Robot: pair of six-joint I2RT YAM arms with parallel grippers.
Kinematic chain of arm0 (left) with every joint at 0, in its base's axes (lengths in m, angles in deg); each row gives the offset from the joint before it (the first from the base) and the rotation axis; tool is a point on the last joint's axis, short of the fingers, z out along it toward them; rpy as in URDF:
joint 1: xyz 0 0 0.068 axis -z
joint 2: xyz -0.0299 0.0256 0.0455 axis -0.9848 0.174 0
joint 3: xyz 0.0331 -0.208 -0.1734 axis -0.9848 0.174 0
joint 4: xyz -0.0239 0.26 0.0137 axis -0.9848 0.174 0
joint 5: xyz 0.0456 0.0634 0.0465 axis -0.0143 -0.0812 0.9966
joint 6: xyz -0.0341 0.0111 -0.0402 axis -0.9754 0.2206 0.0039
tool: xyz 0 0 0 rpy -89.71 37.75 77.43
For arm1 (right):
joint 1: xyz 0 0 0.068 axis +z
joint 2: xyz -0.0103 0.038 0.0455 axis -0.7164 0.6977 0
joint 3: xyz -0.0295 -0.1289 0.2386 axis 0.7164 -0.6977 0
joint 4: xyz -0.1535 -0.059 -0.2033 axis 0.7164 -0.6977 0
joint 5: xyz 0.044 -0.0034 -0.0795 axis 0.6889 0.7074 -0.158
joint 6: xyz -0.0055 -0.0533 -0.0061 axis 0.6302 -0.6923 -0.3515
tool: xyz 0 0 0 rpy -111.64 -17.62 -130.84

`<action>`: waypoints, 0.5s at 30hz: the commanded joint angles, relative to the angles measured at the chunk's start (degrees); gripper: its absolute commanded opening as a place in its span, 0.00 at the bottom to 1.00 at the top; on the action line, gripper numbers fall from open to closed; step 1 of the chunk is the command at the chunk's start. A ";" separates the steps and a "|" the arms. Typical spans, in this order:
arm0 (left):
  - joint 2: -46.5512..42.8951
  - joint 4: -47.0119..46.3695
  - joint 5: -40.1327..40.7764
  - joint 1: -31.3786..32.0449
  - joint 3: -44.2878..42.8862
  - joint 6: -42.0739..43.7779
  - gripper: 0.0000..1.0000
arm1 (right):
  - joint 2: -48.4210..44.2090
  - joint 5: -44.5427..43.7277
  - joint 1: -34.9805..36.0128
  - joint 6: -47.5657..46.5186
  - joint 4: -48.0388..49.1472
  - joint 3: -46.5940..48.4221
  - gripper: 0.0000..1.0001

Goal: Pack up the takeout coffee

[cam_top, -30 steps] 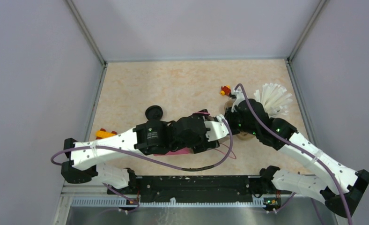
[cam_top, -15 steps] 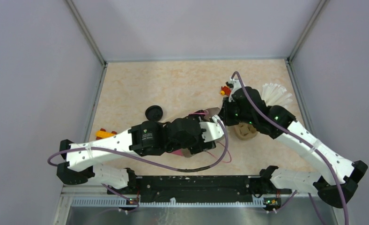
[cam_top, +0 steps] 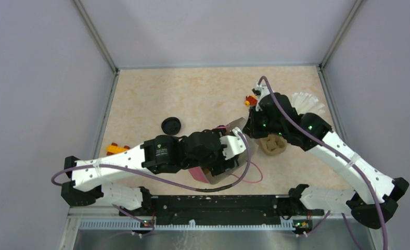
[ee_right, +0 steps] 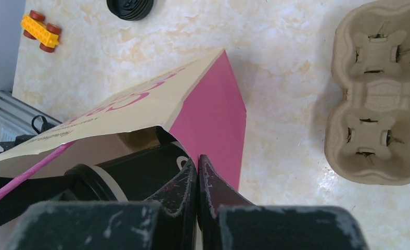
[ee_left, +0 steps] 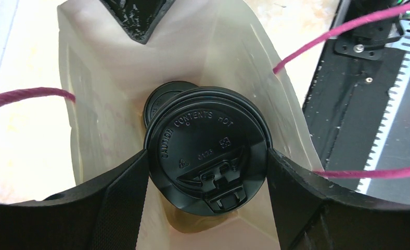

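Observation:
My left gripper (ee_left: 207, 167) is shut on a takeout coffee cup (ee_left: 208, 151), its fingers on either side of the black lid, inside the mouth of a beige paper bag (ee_left: 244, 57) with pink cord handles. A second black lid (ee_left: 158, 103) shows deeper in the bag, behind the held cup. My right gripper (ee_right: 197, 166) is shut on the bag's pink side edge (ee_right: 213, 112); the black cup's side (ee_right: 140, 172) shows inside. In the top view the left gripper (cam_top: 228, 155) and right gripper (cam_top: 251, 127) meet over the bag (cam_top: 218, 177).
The brown pulp cup carrier (cam_top: 273, 145) lies right of the bag, also in the right wrist view (ee_right: 380, 94). A cup of white straws (cam_top: 304, 101) stands at the back right. A black round lid (cam_top: 170, 125), a yellow toy (cam_top: 117, 149) and a red toy (cam_top: 251, 100) lie around.
The right gripper has moved up and slightly back, raising the bag's edge off the carrier side. The left arm has shifted towards the near edge with the cup. More of the bag now shows.

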 commanded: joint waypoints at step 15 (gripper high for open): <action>-2.52 -1.37 -8.68 -0.19 1.56 -7.70 0.54 | 1.80 -0.71 0.17 0.65 -2.00 4.23 0.00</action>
